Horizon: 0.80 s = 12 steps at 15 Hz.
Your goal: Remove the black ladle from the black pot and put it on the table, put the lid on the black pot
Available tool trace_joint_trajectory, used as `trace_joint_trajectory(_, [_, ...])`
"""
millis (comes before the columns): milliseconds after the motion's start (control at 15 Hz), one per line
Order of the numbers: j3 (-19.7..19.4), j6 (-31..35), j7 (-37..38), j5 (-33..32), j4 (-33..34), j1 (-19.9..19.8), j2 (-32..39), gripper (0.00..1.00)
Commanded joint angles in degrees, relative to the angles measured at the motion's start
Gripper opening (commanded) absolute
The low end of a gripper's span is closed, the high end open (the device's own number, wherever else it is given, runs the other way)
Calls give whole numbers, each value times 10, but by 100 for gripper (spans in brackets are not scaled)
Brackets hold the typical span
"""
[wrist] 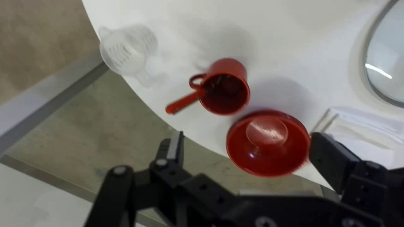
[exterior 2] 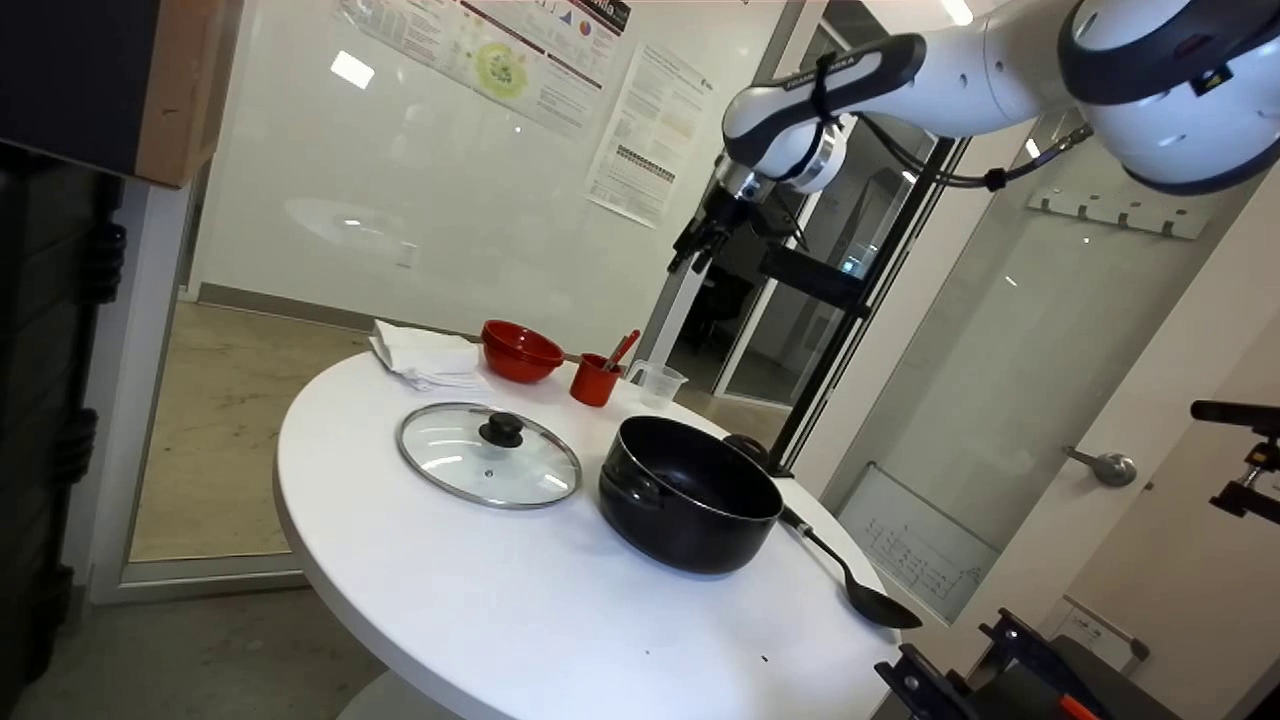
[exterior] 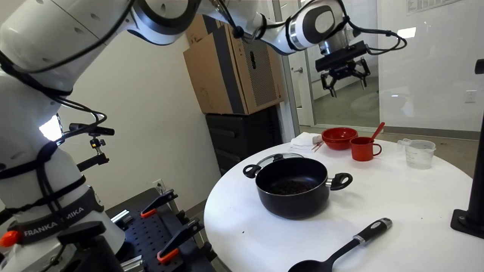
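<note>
The black ladle (exterior: 374, 229) lies flat on the white table (exterior: 234, 211) beside the pot. It also shows in an exterior view (exterior 2: 880, 606). The black pot (exterior: 295, 206) stands upright and uncovered, with small dark bits on its bottom; it also shows in an exterior view (exterior 2: 690, 530). The lid (exterior 2: 470, 465), clear glass with a metal rim and black knob, lies on the table beside the pot. Part of it shows in the wrist view (wrist: 386, 60). My gripper (exterior: 348, 90) is open and empty, high above the table's far side. In the wrist view its fingers (wrist: 248, 137) are wide apart.
Red bowls (exterior: 339, 138), a red cup (exterior: 362, 149) with a red spoon (exterior: 377, 132), and a clear measuring cup (exterior: 419, 154) stand along the table's far edge. A folded white cloth (exterior 2: 425, 355) lies near them. A black post (exterior: 475, 181) stands at the table's side.
</note>
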Motion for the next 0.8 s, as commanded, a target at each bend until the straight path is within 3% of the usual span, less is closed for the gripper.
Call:
trace_joint_trajectory(0, [40,62,-68,14,-134,7,-97,100])
trace_joint_trajectory(333, [47,67,-62,8,-248,42,-155,100])
trace_joint_trajectory(733, [36,82,-56,-19,-327,79,-153,100])
